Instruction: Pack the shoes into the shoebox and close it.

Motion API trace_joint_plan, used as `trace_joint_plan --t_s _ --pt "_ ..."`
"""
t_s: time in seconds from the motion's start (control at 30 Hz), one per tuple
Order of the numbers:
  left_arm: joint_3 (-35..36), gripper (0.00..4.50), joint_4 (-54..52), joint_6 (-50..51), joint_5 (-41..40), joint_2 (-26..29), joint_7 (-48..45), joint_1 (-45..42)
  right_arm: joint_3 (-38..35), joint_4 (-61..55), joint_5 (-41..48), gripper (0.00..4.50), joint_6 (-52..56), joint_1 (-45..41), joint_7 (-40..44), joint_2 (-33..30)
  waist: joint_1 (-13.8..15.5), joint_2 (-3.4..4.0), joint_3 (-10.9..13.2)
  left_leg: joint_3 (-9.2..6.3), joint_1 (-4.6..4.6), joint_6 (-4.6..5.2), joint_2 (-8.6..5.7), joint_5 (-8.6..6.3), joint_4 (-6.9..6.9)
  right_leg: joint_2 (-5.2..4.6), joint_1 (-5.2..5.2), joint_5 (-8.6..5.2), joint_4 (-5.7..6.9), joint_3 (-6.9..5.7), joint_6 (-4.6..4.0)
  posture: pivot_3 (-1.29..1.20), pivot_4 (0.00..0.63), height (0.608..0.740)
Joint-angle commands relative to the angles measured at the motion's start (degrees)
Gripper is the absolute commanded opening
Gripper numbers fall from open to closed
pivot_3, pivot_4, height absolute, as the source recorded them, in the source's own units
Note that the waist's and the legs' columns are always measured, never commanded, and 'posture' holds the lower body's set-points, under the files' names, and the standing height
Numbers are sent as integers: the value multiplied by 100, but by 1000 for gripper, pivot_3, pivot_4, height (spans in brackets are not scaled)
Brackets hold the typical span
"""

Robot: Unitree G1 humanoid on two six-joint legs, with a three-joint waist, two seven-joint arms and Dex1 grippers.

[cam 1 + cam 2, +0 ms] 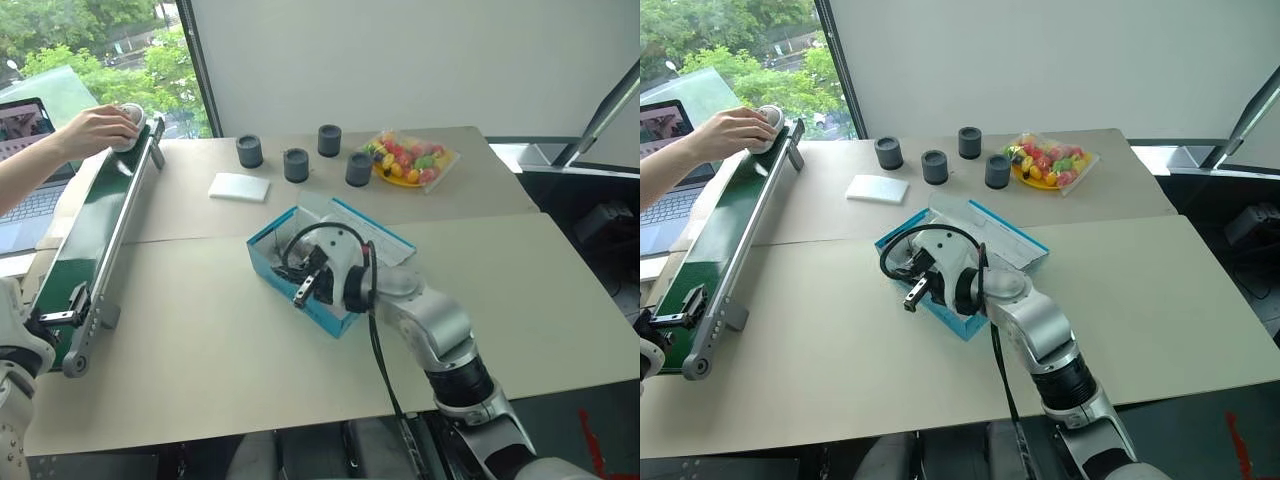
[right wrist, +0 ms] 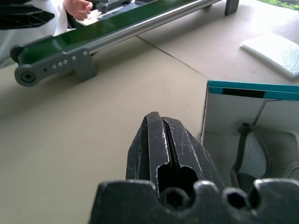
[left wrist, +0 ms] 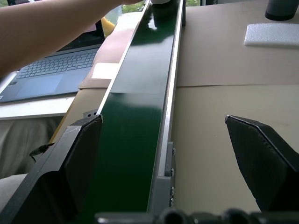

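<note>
Right gripper point(image 2: 164, 140) sits nearest, its two black fingers pressed together on nothing, hovering at the near corner of the shoebox point(image 1: 268, 250). One grey shoe point(image 2: 268, 154) already lies inside, just beside those fingers, and the lid is up. Over on the left, the left gripper point(image 3: 168, 154) waits with fingers spread wide at the near end of the conveyor belt point(image 1: 95, 225), while a person's hand point(image 1: 100, 130) sets something on its far end, likely the second shoe. So roughly halfway: one more shoe, then the lid.
</note>
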Motion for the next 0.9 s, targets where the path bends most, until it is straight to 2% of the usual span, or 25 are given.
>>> trace_joint_plan --t_s 0.03,0.43,0.53,0.57,0.67,0.7,0.9 --pt "161 4500 -72 -201 24 -36 -5 37 78 -161 -91 20 -318 40 -9 -48 0 0 0 0 0 0 0 0 0 0 0 0 0 0 0 0 150 731" --pt "190 4500 128 -356 -42 -139 -94 135 530 58 -406 20 -1118 43 321 -230 -5 -4 -2 0 0 0 0 0 0 -1 1 0 0 0 1 0 150 731" --pt "197 4500 144 -362 -43 -164 -78 137 467 157 -412 707 -1179 34 345 -199 -5 -7 -4 0 1 0 0 0 0 -1 1 0 0 0 0 0 150 731" --pt "189 4500 153 -374 -35 -170 -84 144 455 172 -400 1159 -1216 49 372 -196 -4 -7 -4 0 1 0 0 0 0 -1 1 0 0 0 0 0 150 731" --pt "189 4500 162 -396 -22 -174 -101 172 424 165 -342 1944 -1301 95 455 -196 -8 -7 -4 0 0 0 0 0 0 -1 0 0 0 0 0 0 150 731" --pt "201 4500 172 -407 -21 -173 -111 183 414 168 -325 2508 -1331 106 488 -195 -10 -8 -4 0 0 0 0 0 0 -1 0 0 -1 0 0 0 150 731" --pt "221 4500 378 -533 -19 -155 -226 290 503 220 -268 4457 -1862 98 1069 -371 -7 -8 -4 0 1 0 0 -1 0 -2 0 0 -1 0 0 0 150 731"
